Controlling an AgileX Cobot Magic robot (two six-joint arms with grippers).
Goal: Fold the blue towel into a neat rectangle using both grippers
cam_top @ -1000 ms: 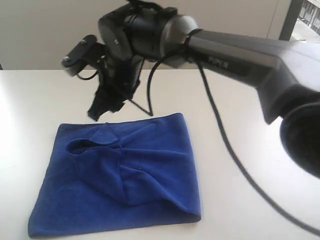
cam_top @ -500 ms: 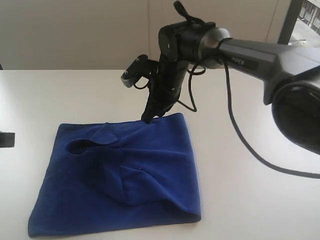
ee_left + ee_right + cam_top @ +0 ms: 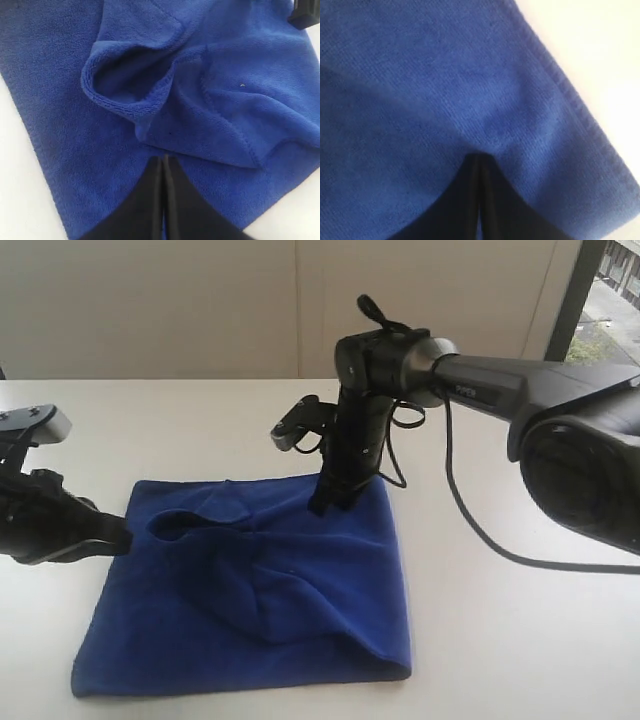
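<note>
The blue towel (image 3: 300, 590) lies roughly folded on the white table, with a rumpled open pocket (image 3: 185, 525) near its far left corner. My right gripper (image 3: 328, 506) points straight down, shut, its tips pressing the towel near the far right edge. In the right wrist view the shut right gripper (image 3: 479, 156) rests on flat cloth (image 3: 445, 75) beside the stitched hem, with no fold between the jaws. My left gripper (image 3: 122, 538) is shut at the towel's left edge. In the left wrist view the left gripper (image 3: 164, 157) hovers over the towel (image 3: 240, 115) below the pocket.
The white table (image 3: 520, 620) extends to the right and behind the towel. A black cable (image 3: 470, 530) from the right arm trails over the table on the right. A pale wall (image 3: 150, 310) stands behind, and a window frame (image 3: 575, 290) is at the far right.
My right gripper closed, swung right and came down onto the towel's far edge. The left gripper came into view at the towel's left edge. The towel shifted slightly to the right.
</note>
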